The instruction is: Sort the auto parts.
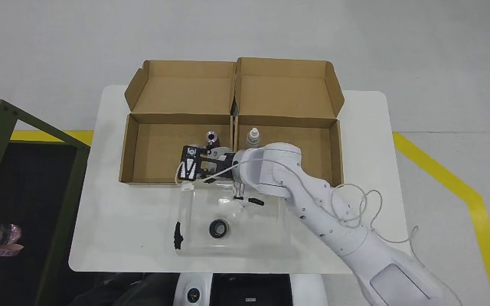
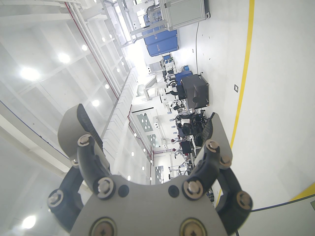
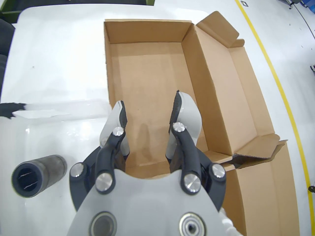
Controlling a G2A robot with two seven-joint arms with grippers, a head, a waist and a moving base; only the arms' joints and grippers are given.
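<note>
My right gripper (image 3: 149,99) is open and empty, hanging over the bare floor of the left cardboard box (image 3: 145,74); from above it (image 1: 184,164) sits over that box's front wall (image 1: 153,181). A small metallic part (image 1: 211,138) stands in the left box at its right end. A white part (image 1: 253,137) stands in the right box (image 1: 314,153). The clear tray (image 1: 272,229) in front holds a dark cylinder (image 3: 39,175) (image 1: 219,228), a black clip (image 1: 250,200) and a black piece (image 1: 178,235). My left gripper (image 2: 146,112) is open and empty, pointing roughly level across the hall.
Both boxes have their lids (image 1: 191,88) folded back toward the table's far edge. Bare white table (image 1: 107,199) lies left of the tray and boxes. A green-framed dark cart (image 1: 31,191) stands beside the table's left edge.
</note>
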